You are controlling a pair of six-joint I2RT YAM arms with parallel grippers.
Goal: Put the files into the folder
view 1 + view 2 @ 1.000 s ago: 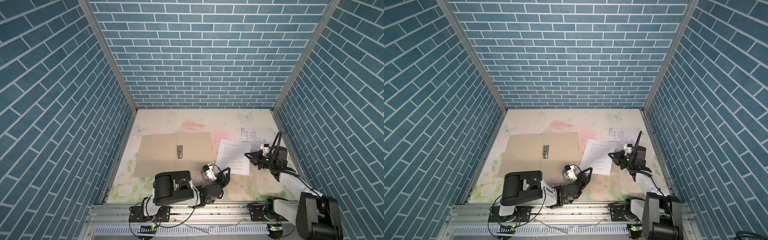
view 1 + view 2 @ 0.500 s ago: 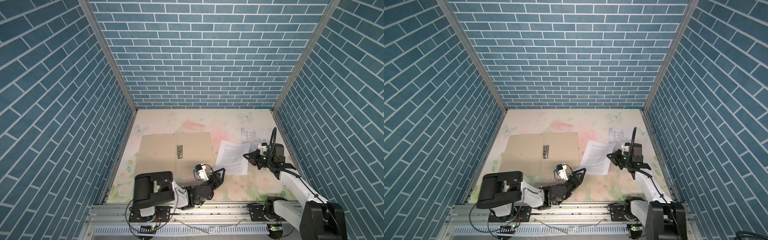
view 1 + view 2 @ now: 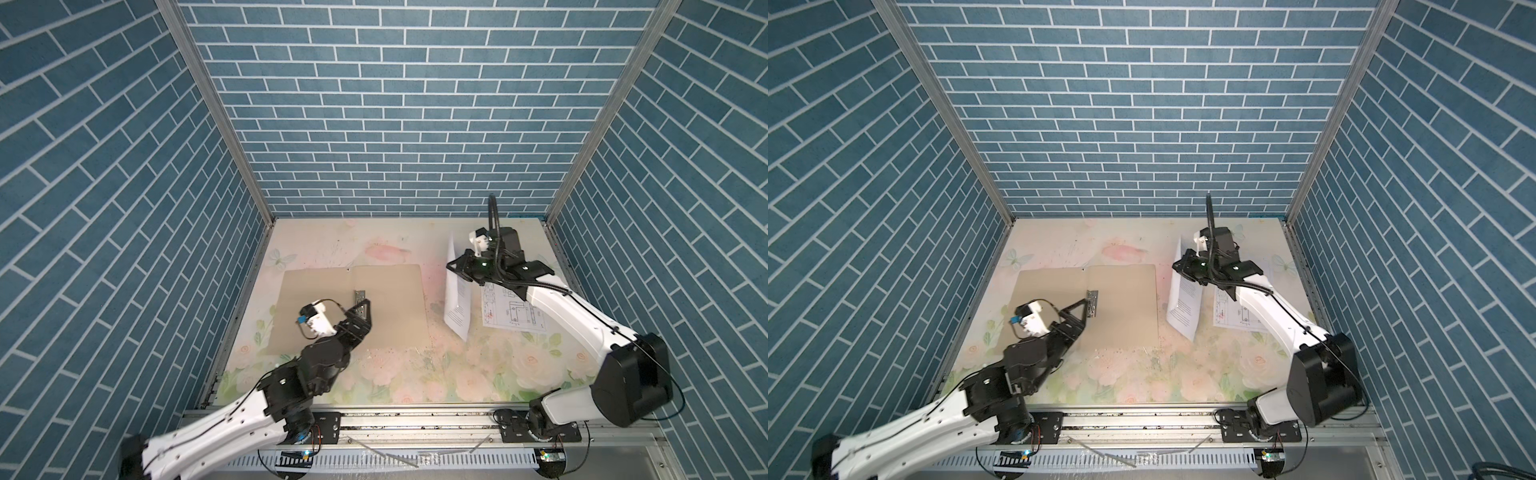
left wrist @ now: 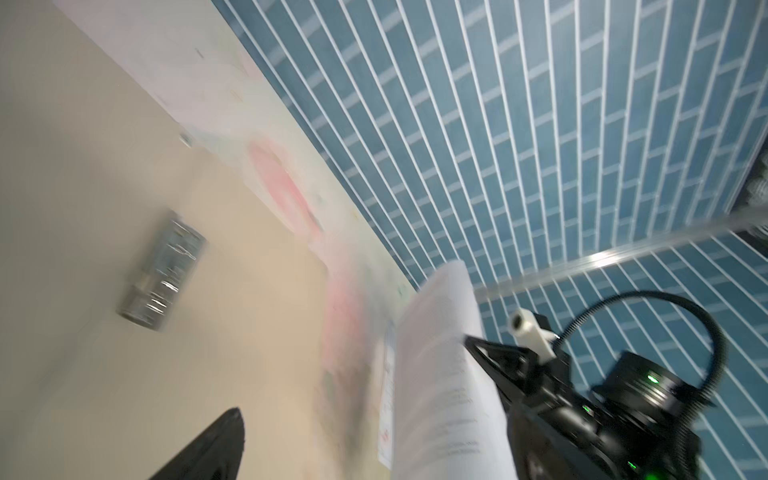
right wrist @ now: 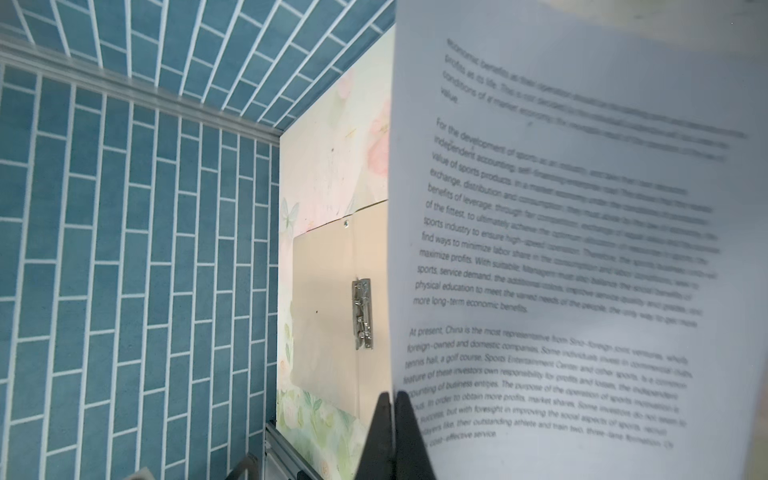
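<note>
The tan folder (image 3: 386, 316) (image 3: 1125, 320) lies open and flat on the table, with its metal clip (image 3: 360, 296) (image 3: 1092, 302) (image 4: 162, 272) (image 5: 362, 313) at the spine. My left gripper (image 3: 362, 311) (image 3: 1084, 309) hovers open just beside the clip; in the left wrist view both of its fingers (image 4: 212, 449) show. My right gripper (image 3: 455, 268) (image 3: 1181, 268) (image 5: 392, 401) is shut on an edge of the printed-text file (image 3: 457, 309) (image 3: 1183, 305) (image 4: 440, 395) (image 5: 561, 249), which hangs upright to the right of the folder. The line-drawing file (image 3: 513, 311) (image 3: 1239, 318) lies flat, partly under the right arm.
Blue brick-pattern walls (image 3: 395, 124) close in the floral table (image 3: 415, 374) on three sides. A metal rail (image 3: 415, 419) with both arm bases runs along the front edge.
My left gripper moved left and back from the table's front middle to the folder's clip, and its jaws opened. The right gripper lifted the text file from flat to hanging upright.
</note>
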